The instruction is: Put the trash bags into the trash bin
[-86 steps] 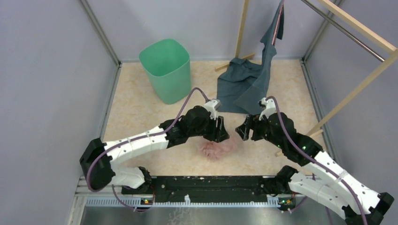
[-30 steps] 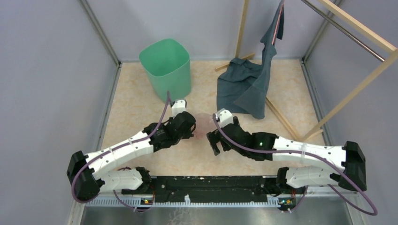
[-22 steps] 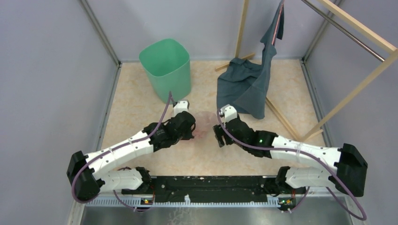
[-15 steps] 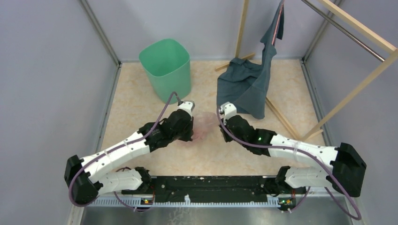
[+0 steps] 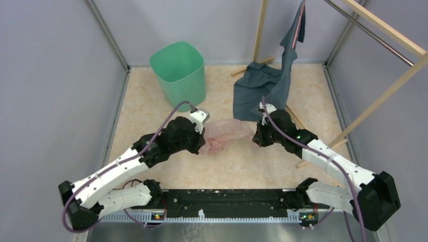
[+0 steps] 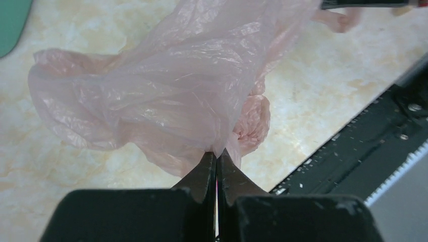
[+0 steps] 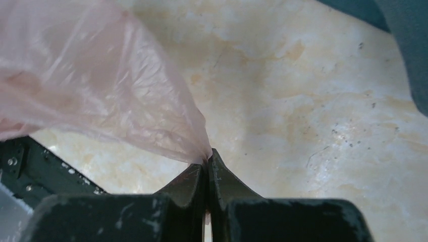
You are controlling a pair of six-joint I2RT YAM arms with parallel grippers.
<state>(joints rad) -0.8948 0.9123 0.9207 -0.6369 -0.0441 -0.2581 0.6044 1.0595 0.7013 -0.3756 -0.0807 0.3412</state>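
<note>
The pale-pink trash bag hangs stretched between my two grippers above the middle of the floor. My left gripper is shut on the bag's left edge, and the film billows out from its fingertips. My right gripper is shut on the bag's right edge, where a fold of the film runs into its closed jaws. The mint-green trash bin stands upright at the back left, beyond the left gripper, open side up.
A dark blue-grey cloth garment hangs from a wooden rack at the back right and drapes onto the floor just behind my right gripper. Grey walls enclose the floor. The black base rail runs along the near edge.
My right gripper has shut on the bag's right edge and drawn back to the right, spreading the bag. My left arm has moved to the left, its gripper now shut on the left edge.
</note>
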